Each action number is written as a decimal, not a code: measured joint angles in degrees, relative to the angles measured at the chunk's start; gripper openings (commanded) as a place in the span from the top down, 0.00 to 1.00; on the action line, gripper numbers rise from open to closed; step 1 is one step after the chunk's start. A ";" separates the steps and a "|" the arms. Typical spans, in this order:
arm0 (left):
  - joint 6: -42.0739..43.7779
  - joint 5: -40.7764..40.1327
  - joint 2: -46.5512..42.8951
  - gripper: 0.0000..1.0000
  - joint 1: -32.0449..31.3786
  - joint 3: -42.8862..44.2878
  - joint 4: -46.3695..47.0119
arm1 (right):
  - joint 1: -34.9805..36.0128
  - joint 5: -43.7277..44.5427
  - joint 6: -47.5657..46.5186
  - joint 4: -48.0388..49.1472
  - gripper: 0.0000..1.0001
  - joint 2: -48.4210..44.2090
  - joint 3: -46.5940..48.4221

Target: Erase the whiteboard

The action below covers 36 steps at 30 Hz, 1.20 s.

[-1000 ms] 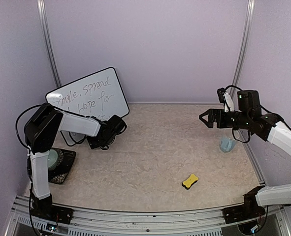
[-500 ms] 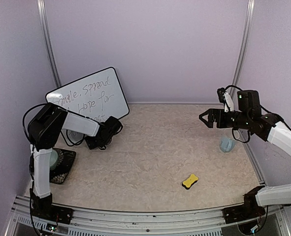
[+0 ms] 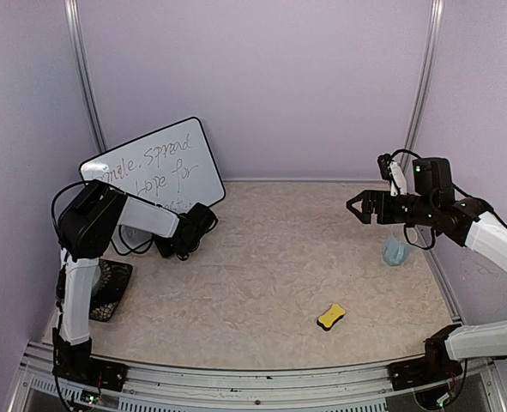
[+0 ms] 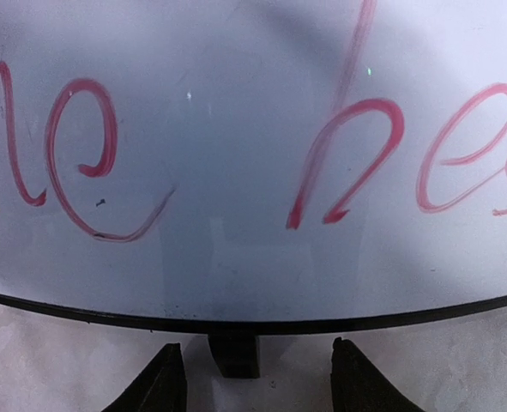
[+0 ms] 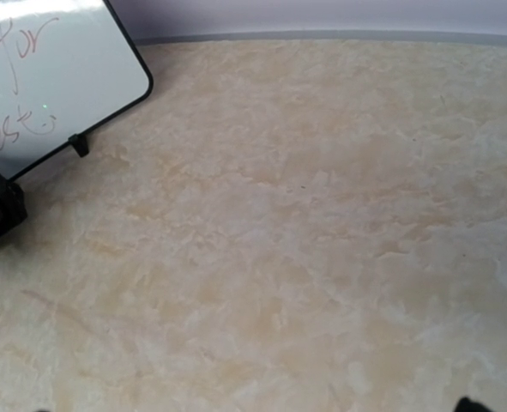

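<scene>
Since a second ago the left arm has drawn in toward the board: its elbow stands higher and the left gripper (image 3: 183,239) has slid left and back along the bench (image 3: 279,266), ending at the bottom edge of the whiteboard (image 3: 159,167). The right arm has not shifted.

The whiteboard stands at the left rear of the bench, tilted back against the purple wall, with its lower edge on the bench. Several lines of handwriting cover it; the left wrist view shows the strokes as red marker on the white surface (image 4: 236,129).

In that same view the left gripper (image 4: 258,388) faces the black frame from just beside it. Its two fingertips (image 4: 163,382) stand partly apart, and one small black foot (image 4: 233,354) of the board lies between them. Neither finger touches the foot, and the gripper holds nothing.

The right gripper (image 3: 353,207) hangs above the right side of the bench, well apart from the board, jaws spread wide and empty. Its wrist camera looks across bare bench to the board's rounded lower corner (image 5: 56,77).

A yellow sponge eraser (image 3: 331,316) lies on the bench toward the near right. A pale blue cup (image 3: 395,251) stands below the right arm.
</scene>
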 measured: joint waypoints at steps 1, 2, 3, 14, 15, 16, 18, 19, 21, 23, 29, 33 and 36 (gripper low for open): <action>-0.11 -0.20 0.09 0.44 0.00 0.07 0.00 | 0.00 0.00 0.00 0.00 0.00 0.00 0.00; -0.17 -0.24 0.13 0.45 0.00 0.09 0.00 | 0.00 0.00 -0.02 0.00 0.00 0.00 0.00; -0.15 -0.26 0.13 0.46 0.02 0.09 0.02 | 0.00 -0.02 -0.04 0.00 0.00 0.02 0.00; -0.09 0.46 0.22 0.70 1.01 0.63 0.00 | 0.00 -0.04 -0.22 0.35 0.00 0.07 -0.42; 0.15 0.52 0.28 0.71 1.01 0.76 0.04 | 0.00 -0.07 -0.20 0.35 0.00 0.07 -0.46; 0.28 0.59 0.33 0.71 1.01 0.83 0.00 | 0.00 -0.07 -0.20 0.35 0.00 0.07 -0.46; 0.52 0.50 0.35 0.73 1.01 0.85 -0.04 | 0.00 -0.09 -0.20 0.35 0.00 0.07 -0.46; 0.59 0.44 0.37 0.73 1.01 0.83 -0.13 | 0.00 -0.11 -0.20 0.35 0.00 0.07 -0.46; 0.72 0.39 0.37 0.75 1.01 0.83 -0.22 | 0.00 -0.11 -0.22 0.35 0.00 0.07 -0.46; 0.76 0.33 0.37 0.78 1.01 0.83 -0.24 | 0.00 -0.11 -0.24 0.33 0.00 0.07 -0.46; 0.94 -0.52 -0.15 0.88 0.26 -1.01 1.51 | 0.00 -0.02 -0.79 -0.07 0.00 -0.26 -0.46; 0.96 -1.18 -1.05 0.91 -1.36 -3.04 3.52 | 0.00 0.00 -0.98 -0.31 0.00 -0.68 -0.46; 0.46 -1.84 -1.16 0.92 -4.28 -3.65 3.56 | 0.00 0.00 -1.01 -0.42 0.00 -1.05 -0.66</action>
